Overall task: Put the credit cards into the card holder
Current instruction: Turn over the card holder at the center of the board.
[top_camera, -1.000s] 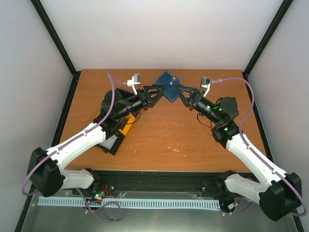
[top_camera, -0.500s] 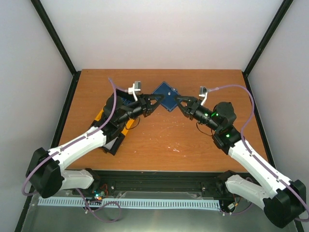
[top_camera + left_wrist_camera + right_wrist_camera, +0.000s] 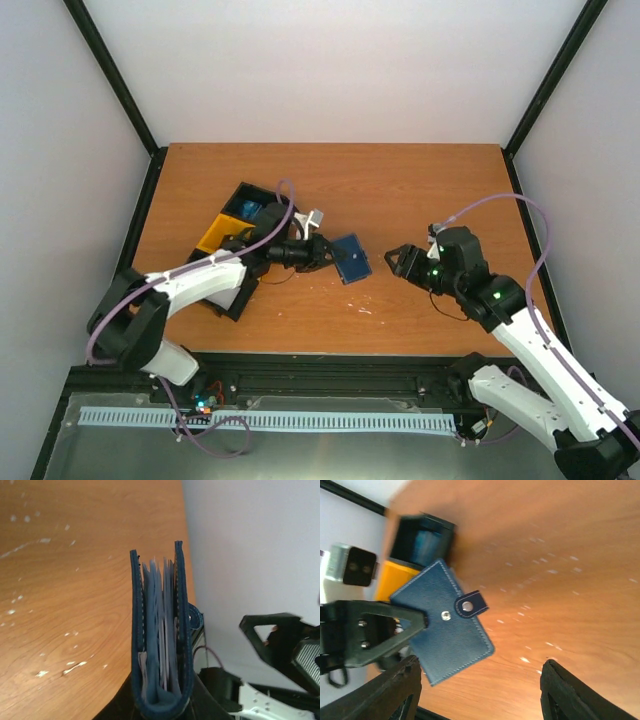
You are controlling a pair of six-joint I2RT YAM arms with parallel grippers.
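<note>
Our left hand (image 3: 331, 254) is clamped on the card holder (image 3: 351, 258), its fingers pressing the two navy covers from either side near the spine. From the left wrist we see the card holder (image 3: 161, 630) edge-on. The spine sits down between the fingers, and the free edges of the covers stand a little apart. Paler blue-grey pockets are packed between the covers. We cannot tell whether any card sits in them.

From the right wrist we see the card holder's (image 3: 451, 639) cover face-on and tilted. Its small strap with a metal stud sticks out past the edge, and a second stud lies just beside it on the cover.

Our right hand (image 3: 401, 262) faces the holder from the right with a gap between them. Its fingers are spread apart with nothing between them.

The holder is over the middle of the wooden surface (image 3: 430, 190), held clear of the wood. Behind our left arm, on the left of the surface, lies the black-and-yellow tray (image 3: 214, 236). Blue credit cards (image 3: 250, 208) lie in its far compartment.
</note>
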